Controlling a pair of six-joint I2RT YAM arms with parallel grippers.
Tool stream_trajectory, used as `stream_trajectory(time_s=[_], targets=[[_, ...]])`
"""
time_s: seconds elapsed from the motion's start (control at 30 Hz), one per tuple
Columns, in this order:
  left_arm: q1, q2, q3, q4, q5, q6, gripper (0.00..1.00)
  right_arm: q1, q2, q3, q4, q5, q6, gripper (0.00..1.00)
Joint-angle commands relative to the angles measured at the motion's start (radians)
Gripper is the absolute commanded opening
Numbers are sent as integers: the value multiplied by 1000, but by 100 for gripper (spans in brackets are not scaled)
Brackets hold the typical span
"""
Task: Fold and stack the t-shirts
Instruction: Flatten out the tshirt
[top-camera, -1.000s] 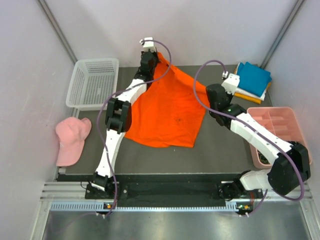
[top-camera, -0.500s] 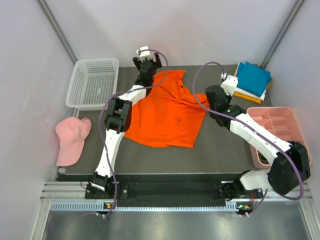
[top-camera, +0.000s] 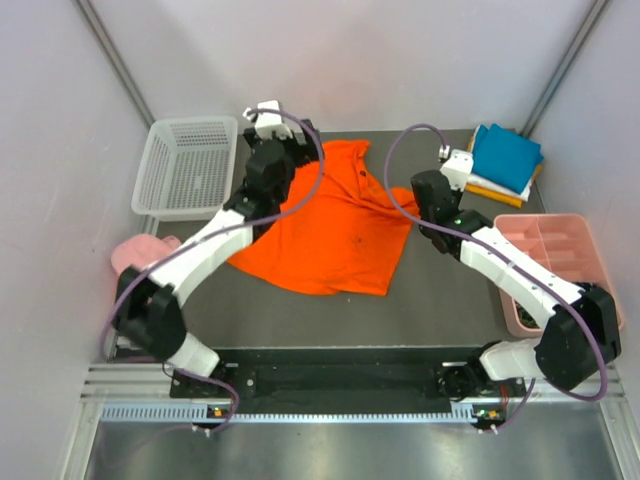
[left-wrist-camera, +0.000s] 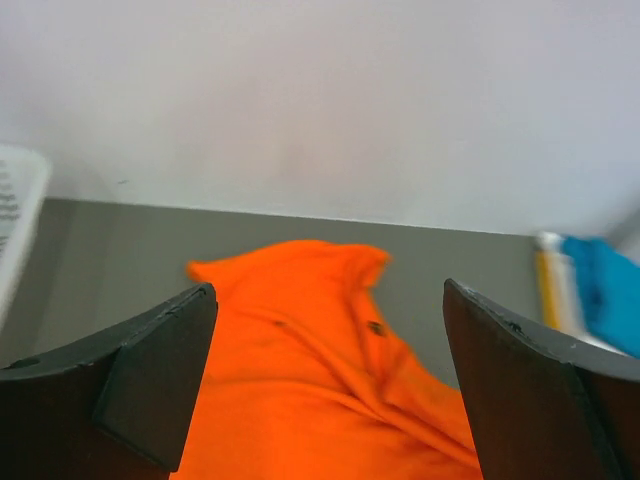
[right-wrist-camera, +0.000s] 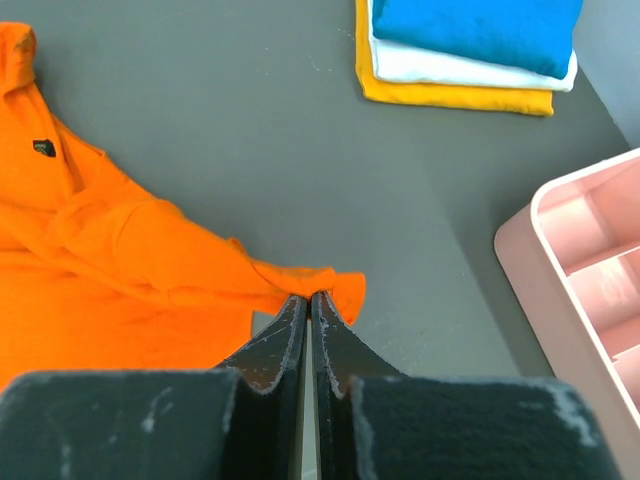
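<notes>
Top, orange shirt (top-camera: 335, 225): spread flat in the middle of the table (top-camera: 440, 295), collar at the far side, not yet folded.
Top, stack (top-camera: 506, 160): blue, white and yellow shirts lie folded at the far right corner, likely where this one goes too.
Top, left gripper (top-camera: 295, 130): above the shirt's far left shoulder, holding nothing.
Left wrist, jaws: wide apart and empty, with the collar visible below between them. They have just let go of the shirt and are moving away.
Right wrist, right gripper (right-wrist-camera: 310, 297): closed at the right sleeve's tip, seemingly pinching it, which would keep that side taut.
Right wrist, tray (right-wrist-camera: 520, 250): near the sleeve, not touching it.
Stage: flattening looks about finished, and folding comes next.
</notes>
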Motion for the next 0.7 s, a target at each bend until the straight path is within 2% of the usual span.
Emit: stream_trajectory(time_s=[0.0, 0.13, 0.23, 0.33, 0.4, 0.53, 0.67], targets=[[-137, -193, -203, -165, -7, -53, 99, -11, -11, 51, 16, 4, -26, 0], [-244, -387, -432, -194, -7, -84, 99, -12, -25, 60, 10, -18, -30, 0], [-336, -448, -556, -185, -19, -75, 99, -15, -31, 72, 6, -53, -44, 0], [-435, -437, -622, -179, -78, -71, 99, -19, -29, 92, -21, -98, -46, 0], [-493, -417, -636, -168, -108, -91, 99, -17, -31, 100, -65, -102, -29, 0], [-542, -350, -633, -116, -125, -122, 99, -26, -25, 97, -102, -69, 45, 0], [-577, -302, -614, -91, -117, -113, 99, -29, 11, 108, -69, 68, 17, 0]])
